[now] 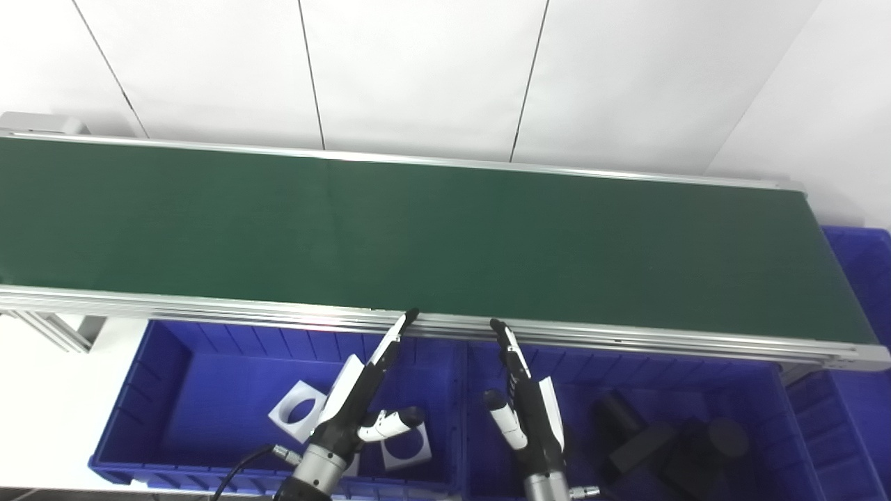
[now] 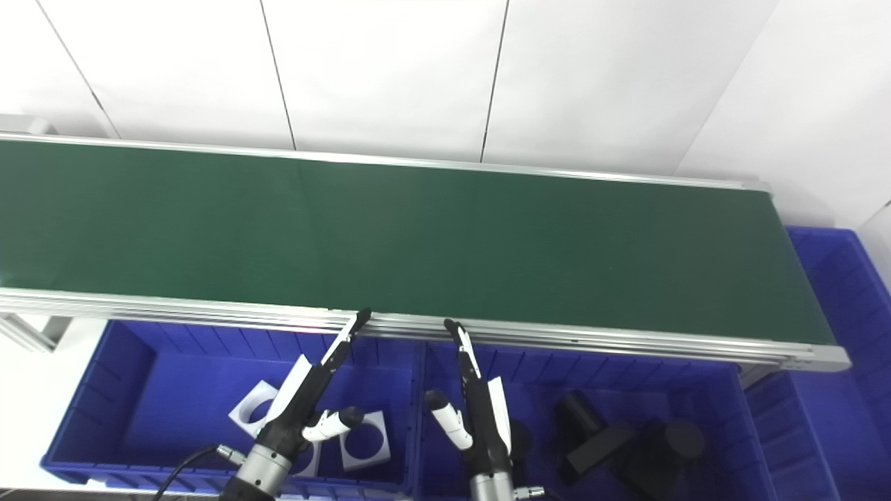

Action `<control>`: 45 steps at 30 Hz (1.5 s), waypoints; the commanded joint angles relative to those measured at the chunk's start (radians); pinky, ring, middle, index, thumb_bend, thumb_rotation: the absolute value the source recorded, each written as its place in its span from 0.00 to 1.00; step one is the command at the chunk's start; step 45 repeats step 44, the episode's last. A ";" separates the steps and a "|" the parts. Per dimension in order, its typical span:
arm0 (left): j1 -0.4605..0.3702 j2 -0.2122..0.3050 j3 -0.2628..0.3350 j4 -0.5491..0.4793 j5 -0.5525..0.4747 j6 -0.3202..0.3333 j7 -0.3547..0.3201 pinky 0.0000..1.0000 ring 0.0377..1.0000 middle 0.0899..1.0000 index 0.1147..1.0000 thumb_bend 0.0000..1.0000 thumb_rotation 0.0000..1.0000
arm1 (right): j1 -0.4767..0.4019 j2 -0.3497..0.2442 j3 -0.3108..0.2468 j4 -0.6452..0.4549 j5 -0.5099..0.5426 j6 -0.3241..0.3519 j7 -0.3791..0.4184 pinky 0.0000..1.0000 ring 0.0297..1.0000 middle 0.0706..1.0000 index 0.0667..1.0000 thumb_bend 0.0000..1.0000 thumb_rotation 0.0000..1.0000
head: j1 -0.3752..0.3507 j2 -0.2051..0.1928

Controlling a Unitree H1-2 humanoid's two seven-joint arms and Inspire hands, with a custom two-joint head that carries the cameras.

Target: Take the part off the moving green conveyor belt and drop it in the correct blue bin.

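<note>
The green conveyor belt (image 1: 418, 236) runs across the picture with nothing lying on it. My left hand (image 1: 362, 393) hovers open over the left blue bin (image 1: 163, 362), fingers stretched toward the belt's near rail, thumb out to the right. My right hand (image 1: 525, 403) is open too, over the middle blue bin (image 1: 783, 396), its fingers pointing up at the rail. The left bin holds white square parts with round holes (image 1: 296, 410). The middle bin holds black parts (image 1: 647, 445). Neither hand holds anything.
A third blue bin (image 1: 863, 278) stands past the belt's right end. The aluminium rail (image 1: 626, 337) borders the belt's near side, just above the fingertips. A white wall rises behind the belt. A cable (image 1: 240, 466) trails from my left wrist.
</note>
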 commanded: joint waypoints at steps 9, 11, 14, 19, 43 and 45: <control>0.008 -0.014 0.022 -0.049 -0.013 -0.016 0.004 1.00 1.00 1.00 0.99 0.95 1.00 | 0.010 0.003 -0.008 -0.056 0.003 -0.034 0.013 0.96 0.98 0.99 0.94 0.95 0.98 | 0.012 -0.002; 0.018 -0.022 0.029 -0.059 -0.026 -0.016 0.000 1.00 1.00 1.00 0.99 0.94 1.00 | 0.016 0.004 -0.012 -0.062 0.004 -0.034 0.017 0.97 0.98 0.99 0.95 0.96 0.98 | 0.021 -0.004; 0.029 -0.034 0.034 -0.065 -0.031 -0.016 -0.002 1.00 1.00 1.00 1.00 0.92 1.00 | 0.024 -0.002 -0.014 -0.073 0.010 -0.034 0.022 0.99 1.00 1.00 0.95 0.97 0.99 | 0.054 -0.004; 0.035 -0.056 0.036 -0.066 -0.035 -0.016 -0.017 1.00 1.00 1.00 1.00 0.91 0.98 | 0.032 -0.022 -0.017 -0.090 0.007 -0.034 0.019 1.00 1.00 1.00 0.95 0.94 1.00 | 0.103 0.000; 0.039 -0.066 0.035 -0.076 -0.024 -0.016 -0.032 1.00 1.00 1.00 1.00 0.93 0.99 | 0.047 -0.033 -0.032 -0.115 0.017 -0.034 0.048 1.00 0.99 1.00 0.96 0.91 1.00 | 0.122 0.008; 0.040 -0.066 0.036 -0.076 -0.026 -0.016 -0.034 1.00 1.00 1.00 1.00 0.93 0.99 | 0.047 -0.033 -0.032 -0.115 0.016 -0.034 0.047 1.00 0.99 1.00 0.96 0.91 1.00 | 0.122 0.008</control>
